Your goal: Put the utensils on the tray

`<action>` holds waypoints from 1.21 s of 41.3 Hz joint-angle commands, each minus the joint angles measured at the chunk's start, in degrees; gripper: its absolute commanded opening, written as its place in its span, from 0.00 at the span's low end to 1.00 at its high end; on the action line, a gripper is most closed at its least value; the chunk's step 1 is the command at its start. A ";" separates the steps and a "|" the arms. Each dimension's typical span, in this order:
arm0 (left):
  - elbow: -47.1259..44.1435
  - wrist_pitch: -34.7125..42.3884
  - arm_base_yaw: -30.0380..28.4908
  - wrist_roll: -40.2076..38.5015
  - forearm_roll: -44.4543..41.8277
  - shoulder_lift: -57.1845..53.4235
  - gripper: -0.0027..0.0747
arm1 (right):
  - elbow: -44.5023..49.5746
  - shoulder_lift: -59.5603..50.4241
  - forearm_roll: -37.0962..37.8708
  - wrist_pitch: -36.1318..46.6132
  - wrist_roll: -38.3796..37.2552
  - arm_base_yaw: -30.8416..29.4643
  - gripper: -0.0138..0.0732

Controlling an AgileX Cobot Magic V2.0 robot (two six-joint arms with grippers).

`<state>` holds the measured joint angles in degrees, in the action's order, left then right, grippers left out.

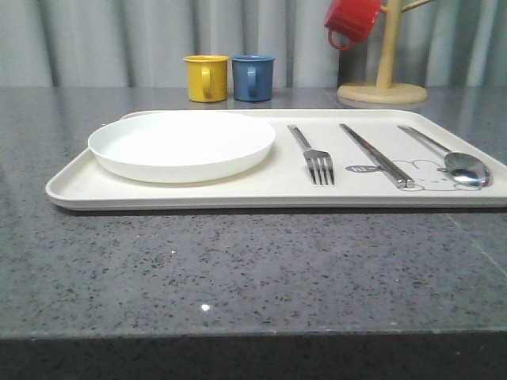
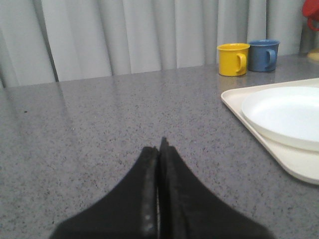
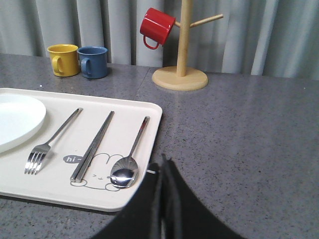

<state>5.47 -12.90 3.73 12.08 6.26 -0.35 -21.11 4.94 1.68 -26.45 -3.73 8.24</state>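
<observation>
Plate (image 1: 181, 145) on tray (image 1: 71, 188), mugs (image 1: 230, 77) behind, red mug (image 3: 157, 27) prob. hung on rack (image 3: 181, 50)

The tray (image 1: 158, 192) is cream with a grey rabbit outline print. Fork (image 1: 313, 157), chopsticks (image 1: 376, 154) and spoon (image 1: 451, 158) are silver. The plate (image 1: 181, 144) is white, the worktop (image 1: 238, 269) speckled grey, the mugs yellow (image 1: 205, 77), blue (image 1: 252, 77) and red (image 1: 352, 20).

Grey pleated curtain (image 1: 95, 39) behind speckled grey countertop (image 1: 238, 269).
</observation>
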 commanded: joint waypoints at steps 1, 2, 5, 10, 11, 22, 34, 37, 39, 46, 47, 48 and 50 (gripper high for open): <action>-1.51 8.63 -0.15 -0.73 0.46 -1.29 0.01 | -1.23 0.70 0.88 4.25 0.73 -0.01 0.03; -2.59 9.44 -0.15 -0.73 0.46 -1.29 0.01 | -1.23 0.70 0.88 4.25 0.73 -0.01 0.03; -5.26 12.28 -0.15 -0.73 0.46 -1.29 0.01 | -1.23 0.70 0.88 4.19 0.73 -0.01 0.03; -5.91 11.69 -0.15 -0.73 0.68 -1.29 0.01 | -1.23 0.70 0.88 4.10 0.73 -0.01 0.03; -5.91 11.56 -0.15 -0.73 0.68 -1.29 0.01 | -1.23 0.70 0.88 4.04 0.73 -0.01 0.03; -5.91 11.56 -0.15 -0.73 0.68 -1.18 0.01 | -1.23 0.70 0.88 3.78 0.73 -0.01 0.03; -5.91 11.56 -0.15 -0.73 0.68 -1.18 0.01 | -1.23 0.70 0.88 3.78 0.73 -0.01 0.03; -5.91 11.56 -0.15 -0.73 0.68 -1.18 0.01 | -1.23 0.70 0.88 3.78 0.73 -0.01 0.03; -5.91 11.56 -0.15 -0.73 0.68 -1.18 0.01 | -1.23 0.70 0.88 3.78 0.73 -0.01 0.03; -5.91 11.56 -0.15 -0.73 0.68 -1.18 0.01 | -1.23 0.70 0.88 3.78 0.73 -0.01 0.03; -5.91 11.56 -0.15 -0.73 0.68 -1.18 0.01 | -1.23 0.70 0.88 3.78 0.73 -0.01 0.03; -5.91 11.56 -0.15 -0.73 0.68 -1.18 0.01 | -1.23 0.70 0.88 3.88 0.73 -0.01 0.03; -5.91 11.56 -0.15 -0.73 0.68 -1.18 0.01 | -0.67 0.70 1.46 4.45 0.73 -0.14 0.03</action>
<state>-0.34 -6.24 3.73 12.00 6.30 -0.35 -20.98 4.94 1.86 -26.66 -3.73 8.24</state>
